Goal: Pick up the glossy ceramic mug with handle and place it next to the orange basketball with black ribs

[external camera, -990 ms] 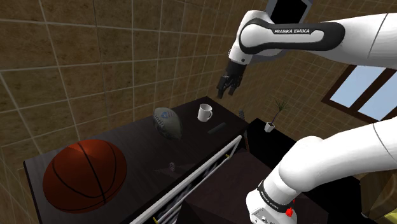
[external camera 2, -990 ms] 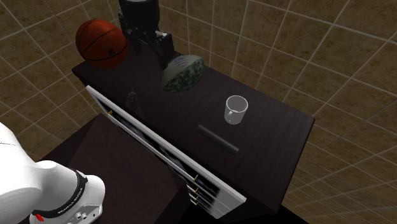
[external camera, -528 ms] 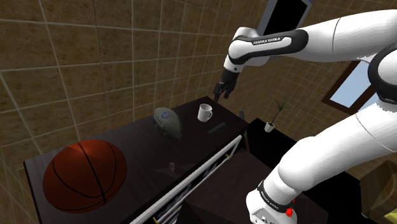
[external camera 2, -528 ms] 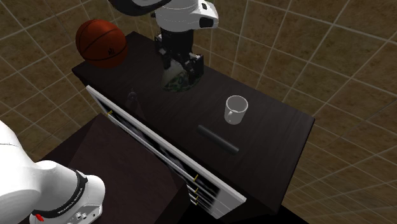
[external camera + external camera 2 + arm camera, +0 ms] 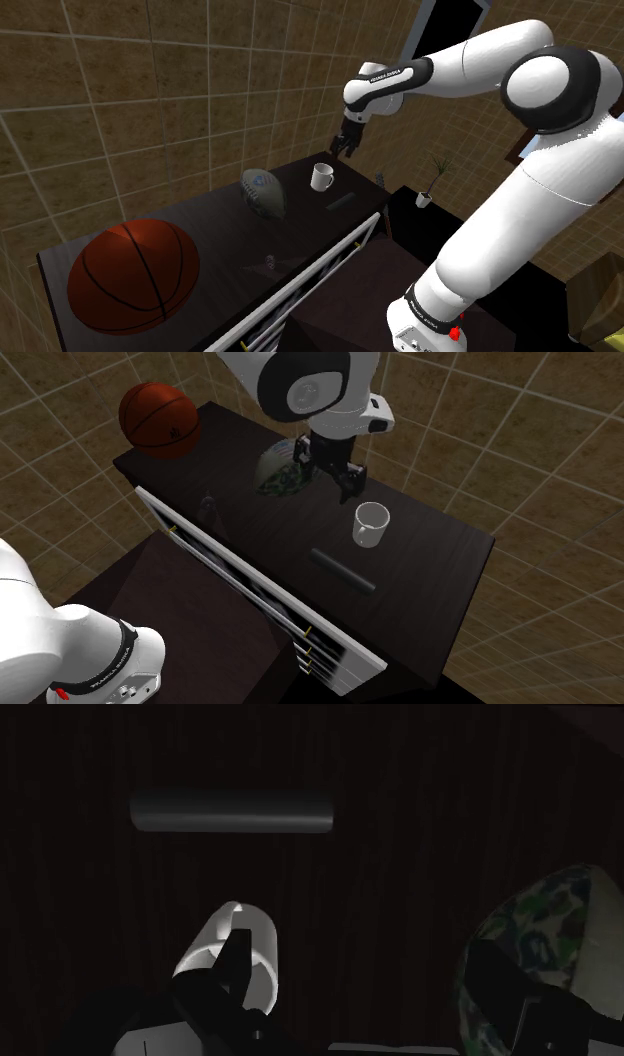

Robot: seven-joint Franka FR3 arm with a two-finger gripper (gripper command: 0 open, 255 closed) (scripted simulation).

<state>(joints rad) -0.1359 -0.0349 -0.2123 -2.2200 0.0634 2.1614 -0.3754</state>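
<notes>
Fingers (image 5: 234, 966) spread and empty, the gripper (image 5: 348, 484) hovers just above the white mug (image 5: 371, 523); approach underway, likely calling next for descent and closing on it.

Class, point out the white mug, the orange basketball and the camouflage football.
white mug (image 5: 371, 530): second exterior view, on its outer wall.
orange basketball (image 5: 133, 275): shoulder view, middle of its surface.
camouflage football (image 5: 263, 191): shoulder view, middle of its body.
</notes>
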